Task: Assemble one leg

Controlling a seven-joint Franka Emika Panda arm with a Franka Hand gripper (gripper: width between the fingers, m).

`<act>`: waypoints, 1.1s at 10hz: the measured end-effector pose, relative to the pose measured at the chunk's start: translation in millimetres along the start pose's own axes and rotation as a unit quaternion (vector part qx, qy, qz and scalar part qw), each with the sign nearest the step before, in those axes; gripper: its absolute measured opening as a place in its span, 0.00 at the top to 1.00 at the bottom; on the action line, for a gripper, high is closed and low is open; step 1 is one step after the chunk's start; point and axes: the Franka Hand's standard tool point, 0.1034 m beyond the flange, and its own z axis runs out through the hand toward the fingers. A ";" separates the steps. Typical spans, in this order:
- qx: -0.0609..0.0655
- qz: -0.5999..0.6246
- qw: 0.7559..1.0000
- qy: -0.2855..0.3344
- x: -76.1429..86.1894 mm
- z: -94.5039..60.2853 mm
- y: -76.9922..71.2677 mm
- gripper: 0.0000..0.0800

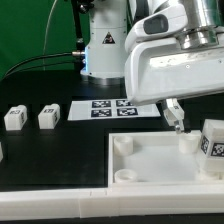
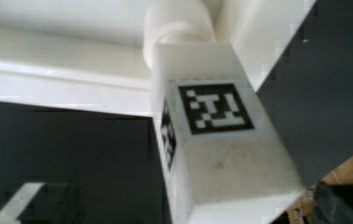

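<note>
Closest to us, the leg point(image 2: 217, 150) stands on end at the panel's point(image 2: 48, 85) corner, long axis near-vertical; the gripper point(image 1: 190, 121) is not holding it.

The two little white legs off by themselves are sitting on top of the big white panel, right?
Not quite. The outer leg and the inner leg are off by themselves, but they sit on the black table, apart from the big white panel, not on top of it. The exterior view shows it.
</note>
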 end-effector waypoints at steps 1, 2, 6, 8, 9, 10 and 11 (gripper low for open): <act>0.002 0.000 1.000 -0.015 -1.4 1.7 -0.7 0.19; 0.003 0.000 1.000 -0.020 -2.6 2.2 -1.0 0.19; 0.028 0.014 0.977 -0.210 -4.7 -5.2 -10.0 0.19; 0.032 0.039 0.953 -0.299 -3.5 -8.3 -7.5 0.19; 0.032 0.042 0.951 -0.305 4.1 -6.0 -5.7 0.19; 0.032 0.042 0.952 -0.302 3.6 -5.1 -6.1 0.19; 0.032 0.042 0.952 -0.303 2.1 -4.9 -6.3 0.19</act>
